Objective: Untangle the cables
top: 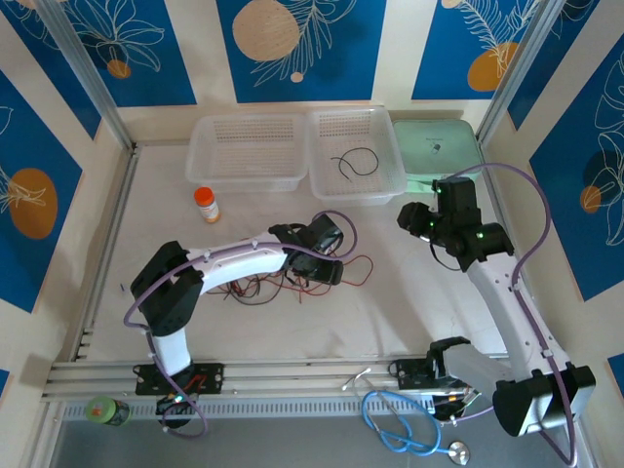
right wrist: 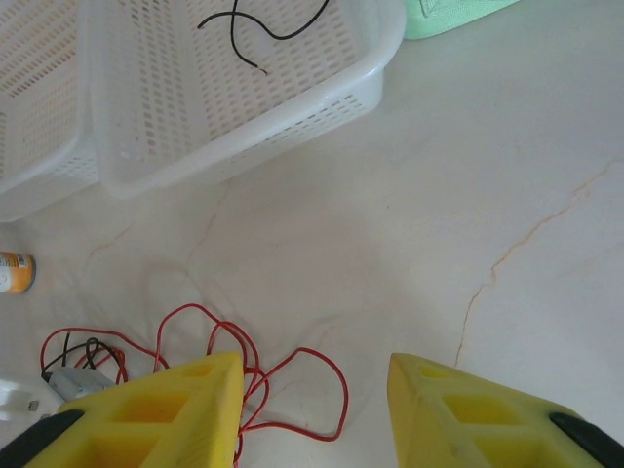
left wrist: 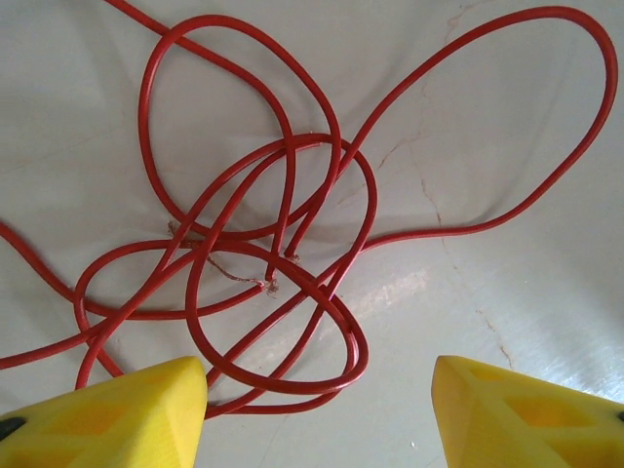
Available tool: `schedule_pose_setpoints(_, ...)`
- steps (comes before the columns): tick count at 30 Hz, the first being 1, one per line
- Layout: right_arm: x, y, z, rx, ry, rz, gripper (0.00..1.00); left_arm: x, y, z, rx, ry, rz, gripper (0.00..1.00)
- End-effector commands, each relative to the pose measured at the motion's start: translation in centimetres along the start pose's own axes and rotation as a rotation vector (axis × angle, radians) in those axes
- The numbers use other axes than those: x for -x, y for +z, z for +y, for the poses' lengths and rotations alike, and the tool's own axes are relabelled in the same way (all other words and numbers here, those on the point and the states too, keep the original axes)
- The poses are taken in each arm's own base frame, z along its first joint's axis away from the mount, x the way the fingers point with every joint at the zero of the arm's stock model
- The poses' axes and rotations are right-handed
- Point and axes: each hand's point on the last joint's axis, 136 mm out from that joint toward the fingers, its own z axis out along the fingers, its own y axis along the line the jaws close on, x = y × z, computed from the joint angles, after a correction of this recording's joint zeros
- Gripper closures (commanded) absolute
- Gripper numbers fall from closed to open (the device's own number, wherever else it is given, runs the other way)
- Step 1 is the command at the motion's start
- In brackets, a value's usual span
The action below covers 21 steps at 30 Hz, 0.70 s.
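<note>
A tangle of thin red and black cables (top: 292, 283) lies on the white table just near of my left gripper (top: 327, 258). In the left wrist view the red cables (left wrist: 263, 244) form overlapping loops with frayed ends. My left gripper (left wrist: 317, 390) hangs open above them, one loop lying on the table between its yellow fingers (left wrist: 146, 409). My right gripper (top: 419, 219) hovers to the right of the pile. In its own view the right gripper (right wrist: 314, 375) is open and holds nothing, above a red loop (right wrist: 336, 390). One black cable (top: 353, 164) lies in the right basket.
Two white mesh baskets (top: 249, 175) (top: 385, 185) stand at the back, with a green pad (top: 436, 146) to their right. An orange-capped bottle (top: 206, 204) stands left of the pile. A light blue stethoscope and a green bottle (top: 105, 409) lie at the near rail.
</note>
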Motion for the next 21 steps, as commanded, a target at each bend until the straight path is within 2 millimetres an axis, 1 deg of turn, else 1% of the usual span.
schedule_pose_setpoints(1,-0.5,-0.2,-0.5,-0.007,0.022,0.01,0.57,-0.8,0.5,0.3,0.012,-0.04,0.06,0.38)
schedule_pose_setpoints(8,-0.7,-0.6,-0.9,-0.009,0.024,0.006,0.57,0.1,1.9,-0.1,-0.008,-0.055,0.049,0.41)
schedule_pose_setpoints(13,-0.8,-1.2,-1.3,-0.015,0.026,-0.005,0.57,1.1,1.7,-0.1,-0.001,-0.056,0.018,0.47)
schedule_pose_setpoints(16,-0.8,-1.4,-1.5,-0.018,0.03,-0.012,0.57,1.2,1.4,-0.2,0.0,-0.055,0.016,0.49)
schedule_pose_setpoints(18,-0.8,-1.5,-1.5,-0.018,0.031,-0.01,0.57,1.1,1.2,-0.1,0.004,-0.056,0.022,0.48)
schedule_pose_setpoints(19,-0.8,-1.5,-1.5,-0.016,0.033,-0.012,0.57,0.9,1.2,0.0,0.005,-0.056,0.028,0.46)
schedule_pose_setpoints(21,-0.9,-1.5,-1.5,-0.011,0.035,-0.007,0.57,0.6,1.1,0.2,0.009,-0.06,0.035,0.38)
